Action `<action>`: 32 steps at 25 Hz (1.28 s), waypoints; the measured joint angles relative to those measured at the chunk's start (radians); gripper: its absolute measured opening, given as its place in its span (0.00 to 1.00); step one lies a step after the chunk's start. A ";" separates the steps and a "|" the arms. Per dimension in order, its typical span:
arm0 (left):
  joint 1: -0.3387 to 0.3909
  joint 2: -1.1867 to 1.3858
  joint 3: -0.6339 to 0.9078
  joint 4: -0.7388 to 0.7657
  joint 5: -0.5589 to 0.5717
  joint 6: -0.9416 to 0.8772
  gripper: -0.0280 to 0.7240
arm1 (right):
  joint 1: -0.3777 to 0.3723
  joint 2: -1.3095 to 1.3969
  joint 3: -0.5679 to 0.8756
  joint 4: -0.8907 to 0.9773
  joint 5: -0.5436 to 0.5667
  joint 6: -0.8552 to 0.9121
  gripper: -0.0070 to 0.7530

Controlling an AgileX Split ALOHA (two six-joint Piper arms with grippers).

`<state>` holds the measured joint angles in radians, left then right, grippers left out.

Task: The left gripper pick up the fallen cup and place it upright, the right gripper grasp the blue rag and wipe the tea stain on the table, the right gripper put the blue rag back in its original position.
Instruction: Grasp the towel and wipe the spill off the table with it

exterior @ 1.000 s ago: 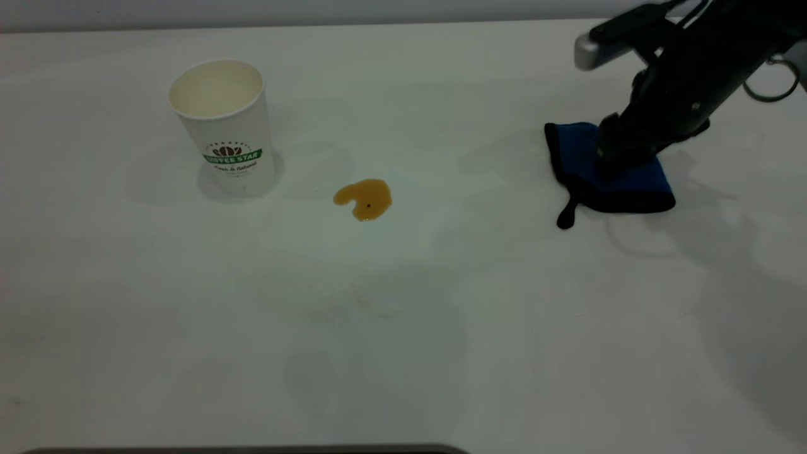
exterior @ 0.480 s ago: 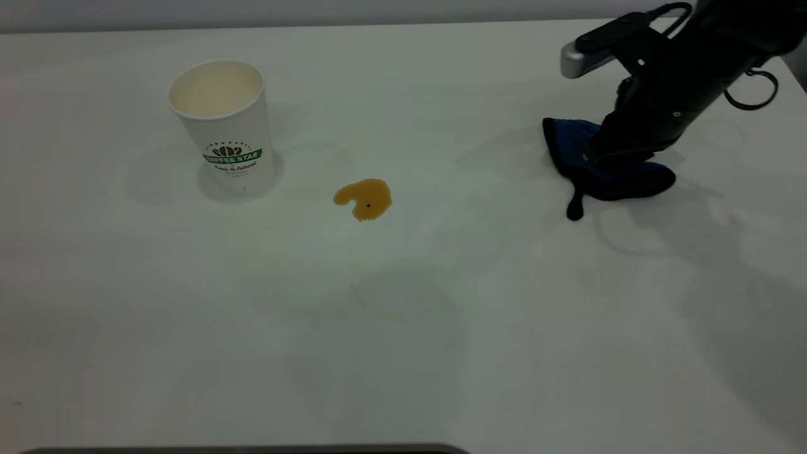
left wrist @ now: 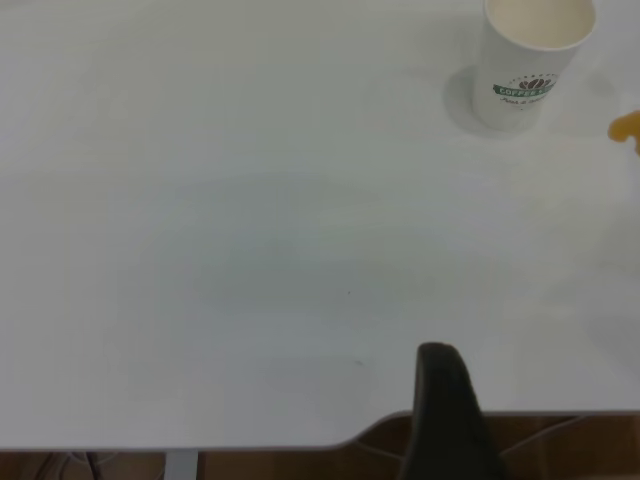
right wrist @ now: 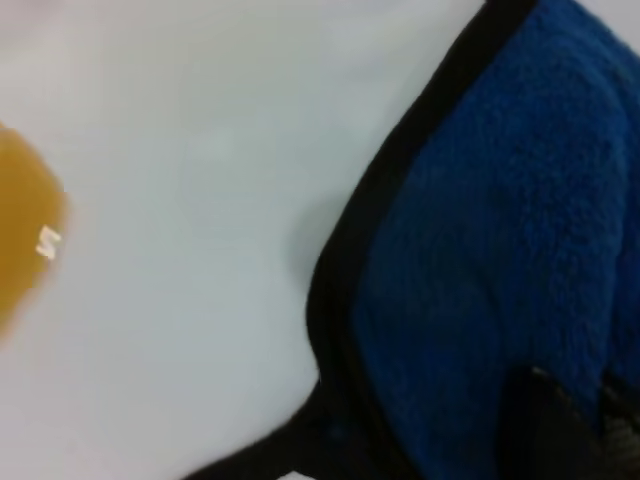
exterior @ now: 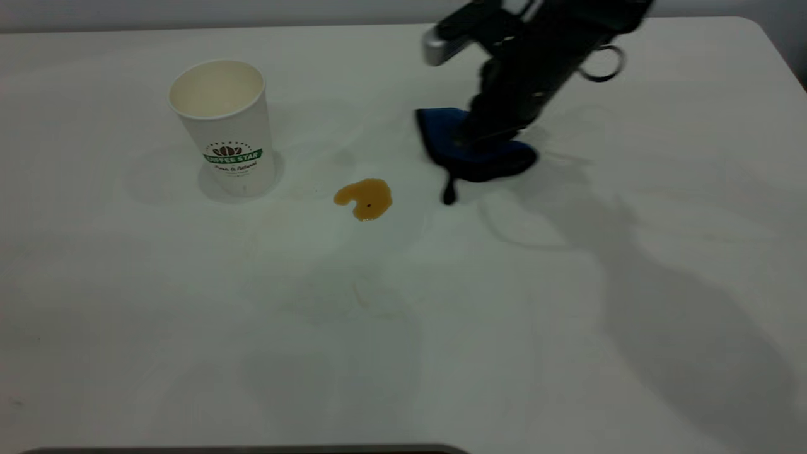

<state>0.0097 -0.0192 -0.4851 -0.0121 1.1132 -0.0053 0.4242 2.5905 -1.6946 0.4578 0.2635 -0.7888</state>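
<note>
The white paper cup (exterior: 224, 123) stands upright at the table's left, logo facing the camera; it also shows in the left wrist view (left wrist: 532, 58). The amber tea stain (exterior: 365, 198) lies right of the cup. My right gripper (exterior: 482, 135) is shut on the blue rag (exterior: 470, 151) and holds it just right of the stain, its black loop hanging to the table. In the right wrist view the blue rag (right wrist: 500, 250) fills the right half of the frame, with the stain (right wrist: 25, 240) at the edge. My left gripper is out of the exterior view; one black finger (left wrist: 445, 415) shows at the table edge.
The white table (exterior: 567, 284) has a rounded corner at the far right. Faint yellowish smears (exterior: 359, 299) lie in front of the stain. A dark strip runs along the near edge (exterior: 252, 449).
My right gripper has taken the blue rag from its spot at the right and moved it left, close to the tea stain. The cup and the stain have not moved.
</note>
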 joint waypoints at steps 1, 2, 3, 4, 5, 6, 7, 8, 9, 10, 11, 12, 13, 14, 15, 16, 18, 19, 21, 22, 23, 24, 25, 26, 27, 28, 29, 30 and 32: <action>0.000 0.000 0.000 0.000 0.000 -0.001 0.72 | 0.012 0.017 -0.032 0.000 0.013 0.000 0.05; 0.000 0.000 0.000 0.000 0.000 -0.001 0.72 | 0.026 0.027 -0.062 0.002 0.027 0.000 0.05; 0.000 0.000 0.000 0.000 0.000 -0.001 0.72 | 0.042 0.040 -0.084 0.005 0.039 0.000 0.05; 0.000 0.000 0.000 0.000 0.000 -0.001 0.72 | 0.056 0.050 -0.106 0.010 0.047 0.000 0.05; 0.000 0.000 0.000 0.000 0.000 -0.001 0.72 | 0.072 0.056 -0.121 0.018 0.060 0.000 0.05; 0.000 0.000 0.000 0.000 0.000 -0.001 0.72 | 0.088 0.059 -0.128 0.027 0.068 0.000 0.05; 0.000 0.000 0.000 0.000 0.000 -0.001 0.72 | 0.104 0.061 -0.133 0.039 0.075 0.000 0.05; 0.000 0.000 0.000 0.000 0.000 -0.001 0.72 | 0.116 0.061 -0.135 0.050 0.081 0.000 0.05; 0.000 0.000 0.000 0.000 0.000 -0.001 0.72 | 0.131 0.062 -0.137 0.057 0.089 0.000 0.05; 0.000 0.000 0.000 0.000 0.000 -0.001 0.72 | 0.145 0.063 -0.137 0.062 0.098 0.000 0.05; 0.000 0.000 0.000 0.000 0.000 -0.001 0.72 | 0.156 0.063 -0.138 0.067 0.108 0.000 0.05; 0.000 0.000 0.000 0.000 0.000 -0.001 0.72 | 0.167 0.064 -0.140 0.070 0.124 0.000 0.05; 0.000 0.000 0.000 0.000 0.000 -0.001 0.72 | 0.178 0.064 -0.141 0.071 0.148 0.000 0.05; 0.000 0.000 0.000 0.000 0.000 -0.001 0.72 | 0.186 0.064 -0.142 0.071 0.177 0.000 0.05; 0.000 0.000 0.000 0.000 0.000 -0.001 0.72 | 0.191 0.064 -0.144 0.069 0.206 0.000 0.05; 0.000 0.000 0.000 0.000 0.000 -0.001 0.72 | 0.193 0.061 -0.144 0.058 0.248 0.000 0.05; 0.000 0.000 0.000 0.000 0.000 -0.001 0.72 | 0.193 0.058 -0.146 0.018 0.335 0.003 0.05; 0.000 0.000 0.000 0.000 0.000 -0.001 0.72 | 0.192 0.056 -0.147 -0.014 0.371 0.016 0.05; 0.000 0.000 0.000 0.000 0.000 -0.001 0.72 | 0.189 0.053 -0.150 -0.099 0.406 0.093 0.05; 0.000 0.000 0.000 0.000 0.000 -0.001 0.72 | 0.187 0.049 -0.151 -0.158 0.407 0.160 0.05; 0.000 0.000 0.000 0.000 0.000 -0.001 0.72 | 0.182 0.047 -0.152 -0.230 0.404 0.242 0.05; 0.000 0.000 0.000 0.000 0.000 -0.002 0.72 | 0.175 0.044 -0.152 -0.296 0.389 0.335 0.05; 0.000 0.000 0.000 0.000 0.000 -0.002 0.72 | 0.167 0.043 -0.152 -0.378 0.368 0.416 0.05; 0.000 0.000 0.000 0.000 0.000 -0.002 0.72 | 0.160 0.043 -0.154 -0.458 0.338 0.513 0.05; 0.000 0.000 0.000 0.000 0.000 -0.002 0.72 | 0.152 0.043 -0.159 -0.533 0.307 0.601 0.05; 0.000 0.000 0.000 0.000 0.000 -0.002 0.72 | 0.145 0.046 -0.164 -0.585 0.280 0.663 0.05; 0.000 0.000 0.000 0.000 0.000 -0.003 0.72 | 0.142 0.048 -0.170 -0.628 0.259 0.719 0.05; 0.000 0.000 0.000 0.000 0.000 -0.003 0.72 | 0.139 0.052 -0.177 -0.652 0.238 0.755 0.05; 0.000 0.000 0.000 0.000 0.000 -0.003 0.72 | 0.140 0.059 -0.187 -0.648 0.214 0.771 0.05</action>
<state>0.0097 -0.0192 -0.4851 -0.0121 1.1132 -0.0081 0.5647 2.6495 -1.8819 -0.1899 0.4770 -0.0174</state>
